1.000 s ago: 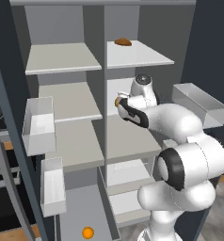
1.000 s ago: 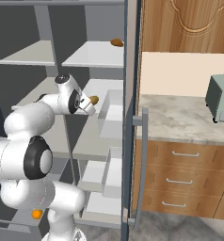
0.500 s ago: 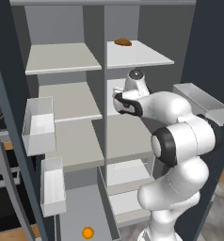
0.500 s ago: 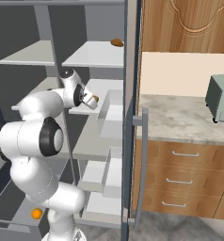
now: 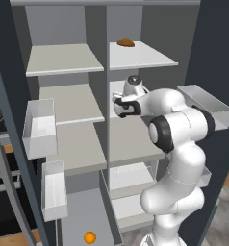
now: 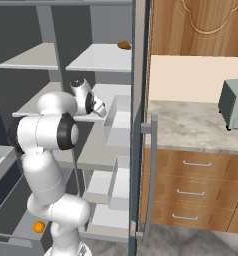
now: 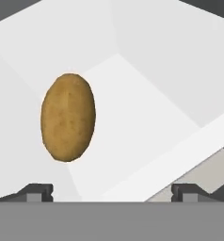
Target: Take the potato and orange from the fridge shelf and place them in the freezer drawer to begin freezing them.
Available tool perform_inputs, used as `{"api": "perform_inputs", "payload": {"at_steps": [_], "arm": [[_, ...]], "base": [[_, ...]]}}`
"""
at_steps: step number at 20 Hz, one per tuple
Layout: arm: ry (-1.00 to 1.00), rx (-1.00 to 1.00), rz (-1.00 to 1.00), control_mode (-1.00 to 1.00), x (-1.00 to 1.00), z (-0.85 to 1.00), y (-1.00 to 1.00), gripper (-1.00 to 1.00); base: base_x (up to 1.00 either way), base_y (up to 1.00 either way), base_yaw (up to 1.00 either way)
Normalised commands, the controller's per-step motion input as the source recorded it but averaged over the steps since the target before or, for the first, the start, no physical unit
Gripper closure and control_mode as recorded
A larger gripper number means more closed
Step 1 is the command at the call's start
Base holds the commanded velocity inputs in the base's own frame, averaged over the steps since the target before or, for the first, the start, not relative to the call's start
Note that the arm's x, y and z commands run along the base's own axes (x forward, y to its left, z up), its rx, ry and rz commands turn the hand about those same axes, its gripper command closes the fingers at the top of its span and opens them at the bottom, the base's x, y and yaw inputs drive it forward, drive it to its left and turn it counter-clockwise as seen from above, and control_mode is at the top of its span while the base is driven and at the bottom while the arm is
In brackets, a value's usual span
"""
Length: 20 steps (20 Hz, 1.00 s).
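Observation:
The tan-brown potato lies on the white fridge shelf, just ahead of my gripper and left of its centre line. Both dark fingertips stand wide apart, open, with nothing between them. From the left base view my gripper reaches into the middle shelf of the right column. In the right base view the potato peeks out as a tan spot at the hand's tip. The orange rests in the grey freezer drawer at the bottom, also visible as the orange from the right.
A darker brown bread-like lump sits on the top shelf. Translucent door bins hang on the left door and another bin juts out on the right. The door edge with its handle stands beside a counter with a toaster.
The hand has pushed deeper into the middle shelf toward the potato, and the elbow has risen. The jaws stay open. The orange has not moved.

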Motion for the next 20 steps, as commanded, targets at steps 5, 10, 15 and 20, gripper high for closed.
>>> {"api": "perform_inputs", "payload": {"at_steps": [5,10,15,20], "arm": [[-0.01,0.0,0.01,-1.0,0.43,-0.12,0.09,-1.0],[0.0,0.0,0.02,-1.0,0.53,-0.2,0.11,-1.0],[0.0,0.0,0.02,-1.0,0.56,-0.33,0.03,-1.0],[0.0,0.0,0.05,-1.0,0.5,-0.38,0.0,1.0]], "base": [[0.0,0.0,0.0],[0.0,0.0,0.0],[0.0,0.0,0.0],[0.0,0.0,0.0]]}}
